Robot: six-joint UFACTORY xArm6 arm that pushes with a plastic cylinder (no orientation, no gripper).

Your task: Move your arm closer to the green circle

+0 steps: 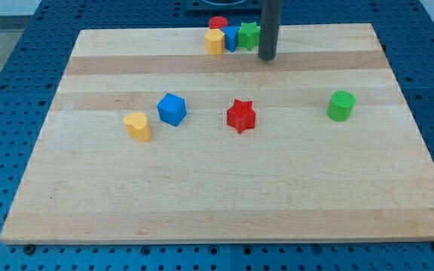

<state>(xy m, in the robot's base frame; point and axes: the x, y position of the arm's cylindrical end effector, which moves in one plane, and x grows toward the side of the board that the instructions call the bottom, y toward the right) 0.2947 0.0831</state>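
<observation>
**Eight blocks on the board, and my tip up by the far cluster**

Eight blocks in all, so let me count them off. Two greens: the green circle, a short cylinder, out alone toward the view's right, and a green star-like block in the cluster at the view's top. Two reds: a red star near the middle of the wooden board, and a red round block at the back of the cluster. Two blues: a blue block, many-sided, left of the red star, and a blue block packed into the cluster, shape hard to make out. Two yellows: a yellow heart just beside the lower blue one, and a yellow block at the cluster's left end.

No writing, no labels, no brands that I can read anywhere on the blocks or board.

Now my pose: my rod comes straight down from the view's top, upright, dark and plain. My tip sits on the board just right of the green star-like block, right beside it; I can't tell whether it is touching. I carry no jaws, so nothing is held or clamped. The green circle lies well apart from my tip, down and to the view's right, with bare wood between us.
</observation>
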